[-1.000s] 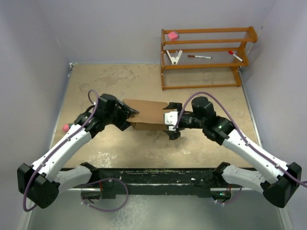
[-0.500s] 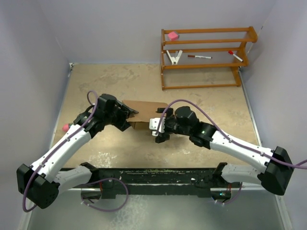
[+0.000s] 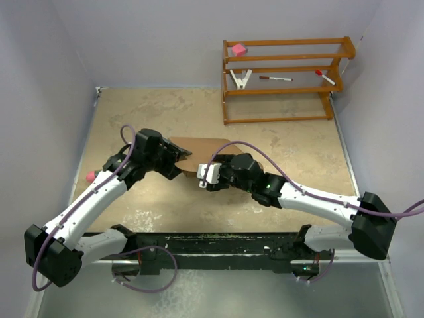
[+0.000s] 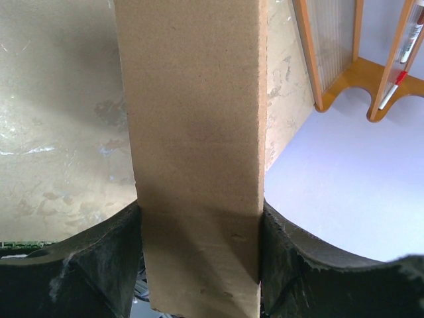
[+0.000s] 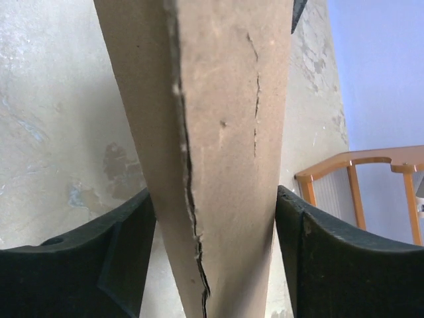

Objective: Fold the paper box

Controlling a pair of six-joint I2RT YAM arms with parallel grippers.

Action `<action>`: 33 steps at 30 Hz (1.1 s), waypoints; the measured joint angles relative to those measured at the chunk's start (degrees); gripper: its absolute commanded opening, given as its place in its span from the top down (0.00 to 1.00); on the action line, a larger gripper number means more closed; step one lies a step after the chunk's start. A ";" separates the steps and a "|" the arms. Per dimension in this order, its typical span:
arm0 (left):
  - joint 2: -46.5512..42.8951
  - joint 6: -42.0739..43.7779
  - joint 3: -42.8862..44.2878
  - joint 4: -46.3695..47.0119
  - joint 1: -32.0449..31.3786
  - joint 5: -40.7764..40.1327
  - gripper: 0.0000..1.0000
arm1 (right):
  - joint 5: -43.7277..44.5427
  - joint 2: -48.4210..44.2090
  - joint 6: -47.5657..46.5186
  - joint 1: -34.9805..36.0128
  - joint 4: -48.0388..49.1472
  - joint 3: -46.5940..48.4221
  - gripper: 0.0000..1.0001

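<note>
Cardboard fills each wrist view: my left hand (image 4: 199,265) is clamped across the paper box (image 4: 195,132), my right hand (image 5: 215,265) squeezes both faces of its cracked fold.

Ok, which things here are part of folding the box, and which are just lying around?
Job: box, left gripper, right gripper.
Lying about: rack, pink block, clip, marker, second marker.
</note>
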 measured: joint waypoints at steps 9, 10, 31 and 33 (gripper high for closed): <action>0.17 -0.44 0.00 0.44 0.00 -0.04 0.52 | 1.01 -0.15 0.04 0.13 -0.28 -0.09 0.52; 0.17 -0.46 0.00 0.46 0.00 -0.02 0.47 | 0.98 -0.31 0.09 0.13 -0.46 -0.09 0.54; -10.36 0.76 1.99 -0.61 -0.02 -5.22 0.02 | -13.22 -9.97 10.36 -12.52 -6.16 0.17 0.60; -12.48 3.56 3.32 -0.37 -0.02 -7.02 0.02 | -16.06 -11.10 12.59 -15.78 -7.58 0.87 0.60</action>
